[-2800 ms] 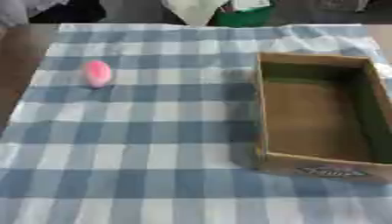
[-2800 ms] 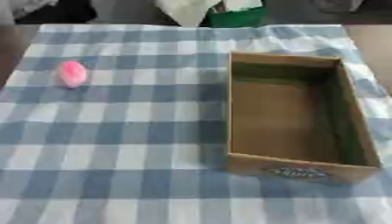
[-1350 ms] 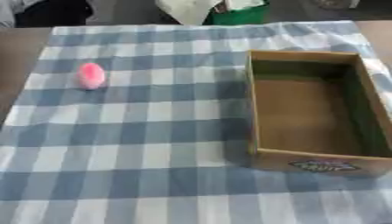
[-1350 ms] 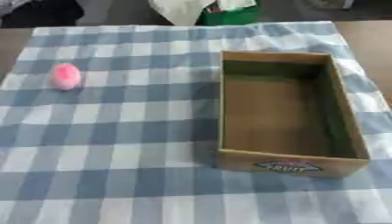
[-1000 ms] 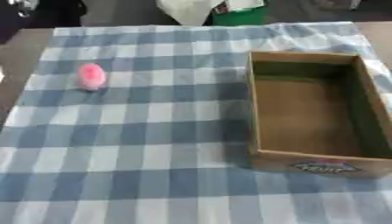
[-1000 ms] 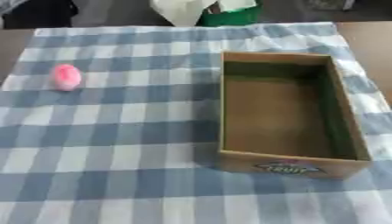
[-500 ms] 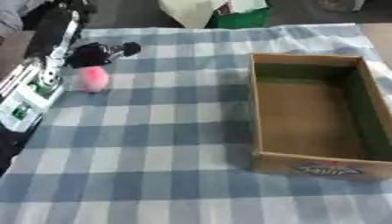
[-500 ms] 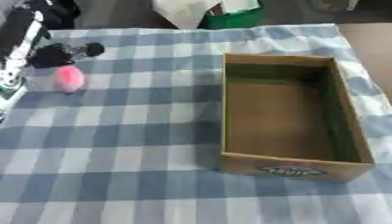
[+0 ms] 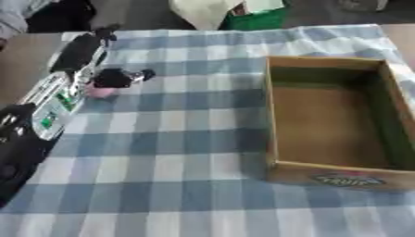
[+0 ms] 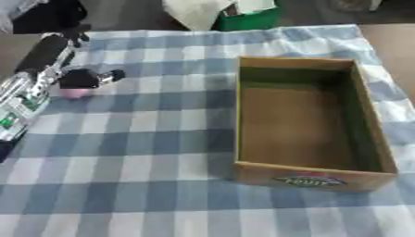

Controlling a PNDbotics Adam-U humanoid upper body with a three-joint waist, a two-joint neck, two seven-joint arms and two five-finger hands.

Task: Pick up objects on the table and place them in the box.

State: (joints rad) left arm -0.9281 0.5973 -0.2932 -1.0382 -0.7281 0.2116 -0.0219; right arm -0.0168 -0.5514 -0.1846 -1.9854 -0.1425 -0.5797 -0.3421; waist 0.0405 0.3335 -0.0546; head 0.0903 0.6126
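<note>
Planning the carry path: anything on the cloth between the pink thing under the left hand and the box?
Nothing visible. The left hand is right over the pink thing, and only bare checked cloth lies between it and the box. The box's near wall is the one edge to lift over; the box looks empty.

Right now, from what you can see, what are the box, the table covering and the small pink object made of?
The box looks like brown corrugated cardboard, matte, with a printed label on its front wall. The covering seems a woven cloth, blue and white checked, matte, with rumpled far edges. The pink object is rounded and smooth-looking; its material is unclear, and the left hand partly hides it.
</note>
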